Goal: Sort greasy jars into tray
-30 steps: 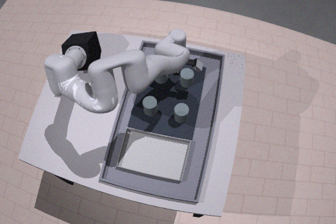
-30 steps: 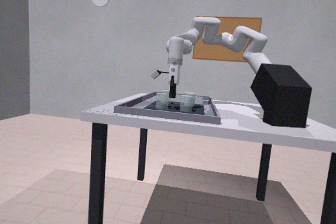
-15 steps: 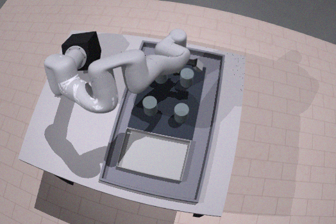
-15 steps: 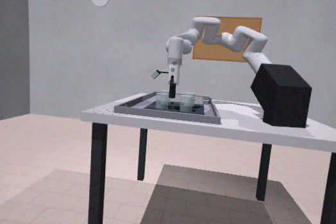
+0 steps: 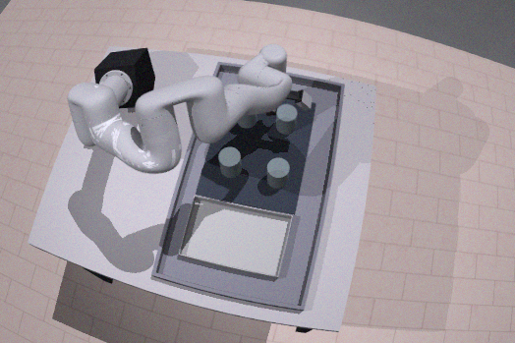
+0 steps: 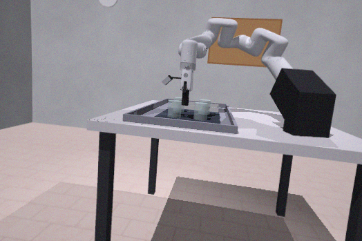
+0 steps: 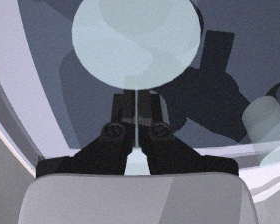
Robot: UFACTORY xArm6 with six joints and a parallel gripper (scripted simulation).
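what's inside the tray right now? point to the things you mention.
In the top view the tray [image 5: 237, 270] holds no jar; only its pale floor and a shadow on it show. Its rims hide at most a narrow strip along their inner foot.

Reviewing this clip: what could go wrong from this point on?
Two risks stand out. The end effector is shut on nothing and, in the wrist view, sits right by one jar; coming down slightly off could clip or tip it. The jars stand fairly close together on the mat, so a push meant to test one might drive it into a neighbour and muddle the slipperiness reading.
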